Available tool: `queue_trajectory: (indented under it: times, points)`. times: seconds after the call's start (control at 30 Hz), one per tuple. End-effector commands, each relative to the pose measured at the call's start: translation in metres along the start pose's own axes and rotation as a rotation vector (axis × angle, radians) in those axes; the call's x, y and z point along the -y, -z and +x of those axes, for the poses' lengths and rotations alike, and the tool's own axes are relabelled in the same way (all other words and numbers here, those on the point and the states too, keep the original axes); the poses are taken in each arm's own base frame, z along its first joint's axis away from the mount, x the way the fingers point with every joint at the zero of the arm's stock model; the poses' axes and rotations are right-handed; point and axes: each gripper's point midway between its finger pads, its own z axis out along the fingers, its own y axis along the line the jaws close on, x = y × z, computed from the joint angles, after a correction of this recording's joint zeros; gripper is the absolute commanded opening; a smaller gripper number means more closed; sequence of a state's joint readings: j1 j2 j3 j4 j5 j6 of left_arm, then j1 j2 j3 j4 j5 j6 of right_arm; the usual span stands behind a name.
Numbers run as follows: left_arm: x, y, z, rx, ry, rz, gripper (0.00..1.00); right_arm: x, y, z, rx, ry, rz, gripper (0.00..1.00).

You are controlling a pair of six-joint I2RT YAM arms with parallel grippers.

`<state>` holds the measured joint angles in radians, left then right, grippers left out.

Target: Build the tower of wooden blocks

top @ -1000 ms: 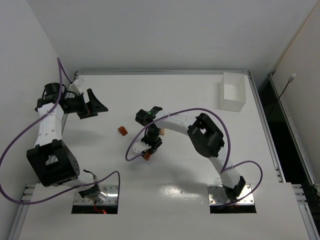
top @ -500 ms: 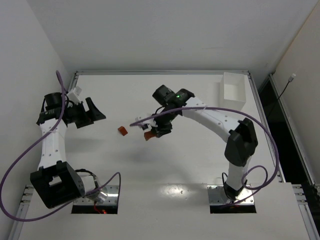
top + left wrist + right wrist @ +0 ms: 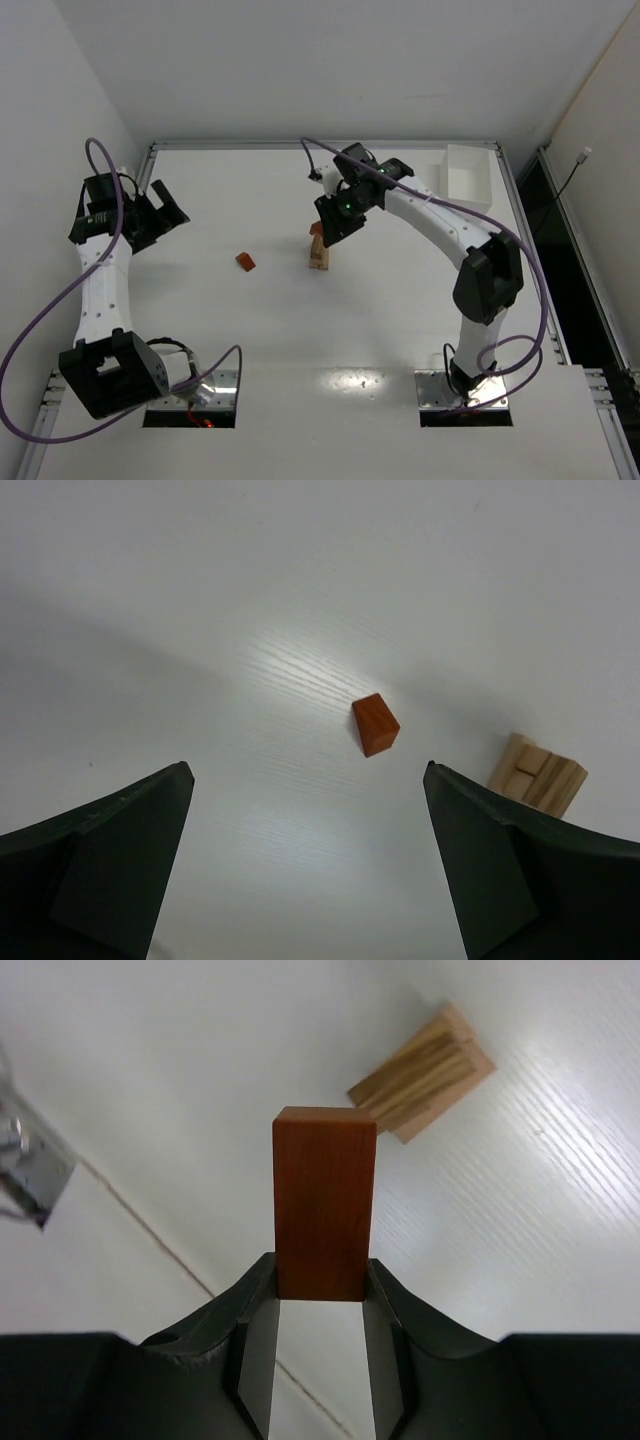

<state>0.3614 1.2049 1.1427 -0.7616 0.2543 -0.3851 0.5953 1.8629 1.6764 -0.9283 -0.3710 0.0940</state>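
Reddish-orange block (image 3: pixel 324 1205) clamped in right tool (image 3: pixel 320 1278), near tower (image 3: pixel 422 1077).

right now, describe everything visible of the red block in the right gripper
The reddish-orange block is a rectangular piece, wood by its look. The jaws of the right gripper clamp its near end, one on each side, and it sticks straight out beyond them. Nothing else touches it: it is in the air, apart from the pale tan stack.
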Motion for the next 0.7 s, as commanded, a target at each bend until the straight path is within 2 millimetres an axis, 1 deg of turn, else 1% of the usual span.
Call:
queue_trajectory:
  times: [0.0, 0.03, 0.07, 0.1, 0.13, 0.23, 0.3, 0.33, 0.37, 0.4, 0.43, 0.47, 0.5, 0.53, 0.57, 0.6, 0.63, 0.67]
  points:
    - [-0.008, 0.01, -0.02, 0.08, 0.04, -0.103, 1.0, 0.013, 0.019, -0.043, 0.17, -0.271, 0.214, 0.0]
    - [-0.008, 0.013, -0.021, 0.077, 0.041, -0.104, 1.0, 0.009, 0.025, -0.053, 0.206, -0.286, 0.233, 0.0]
    - [-0.01, 0.013, -0.021, 0.081, 0.032, -0.116, 1.0, 0.012, 0.028, -0.055, 0.219, -0.331, 0.257, 0.0]
    - [-0.009, 0.015, -0.022, 0.079, 0.032, -0.117, 1.0, 0.02, 0.029, -0.056, 0.235, -0.349, 0.327, 0.0]
    - [-0.009, 0.015, -0.022, 0.079, 0.032, -0.117, 1.0, 0.021, 0.032, -0.059, 0.255, -0.366, 0.356, 0.0]
    - [-0.014, 0.016, -0.018, 0.067, 0.027, -0.142, 1.0, 0.029, 0.035, -0.058, 0.287, -0.455, 0.441, 0.0]
    - [-0.017, 0.016, -0.019, 0.071, 0.027, -0.155, 1.0, 0.024, 0.033, -0.057, 0.302, -0.498, 0.476, 0.0]
    - [-0.017, 0.016, -0.019, 0.071, 0.027, -0.155, 1.0, 0.024, 0.03, -0.052, 0.288, -0.525, 0.48, 0.0]
    - [-0.018, 0.016, -0.019, 0.075, 0.027, -0.165, 1.0, 0.02, 0.025, -0.048, 0.273, -0.545, 0.478, 0.0]
    - [-0.019, 0.016, -0.019, 0.075, 0.027, -0.166, 1.0, 0.02, 0.021, -0.046, 0.277, -0.607, 0.475, 0.0]
    - [-0.019, 0.016, -0.019, 0.075, 0.027, -0.166, 1.0, 0.014, 0.015, -0.044, 0.267, -0.621, 0.461, 0.0]
    - [-0.019, 0.016, -0.019, 0.075, 0.027, -0.166, 1.0, 0.013, 0.012, -0.042, 0.258, -0.638, 0.455, 0.0]
    - [-0.019, 0.016, -0.019, 0.075, 0.027, -0.166, 1.0, 0.009, 0.007, -0.04, 0.252, -0.639, 0.458, 0.0]
    - [-0.018, 0.016, -0.019, 0.075, 0.036, -0.165, 1.0, 0.0, 0.004, -0.04, 0.256, -0.629, 0.462, 0.0]
    - [-0.02, 0.014, -0.016, 0.067, 0.038, -0.168, 1.0, -0.002, 0.003, -0.042, 0.268, -0.619, 0.467, 0.0]
    - [-0.019, 0.014, -0.019, 0.075, 0.036, -0.165, 1.0, -0.004, 0.002, -0.042, 0.275, -0.627, 0.474, 0.0]
    - [-0.019, 0.014, -0.019, 0.075, 0.036, -0.165, 1.0, -0.008, -0.003, -0.041, 0.27, -0.625, 0.478, 0.0]
    - [-0.019, 0.012, -0.015, 0.064, 0.038, -0.16, 1.0, -0.004, -0.002, -0.041, 0.28, -0.624, 0.499, 0.0]
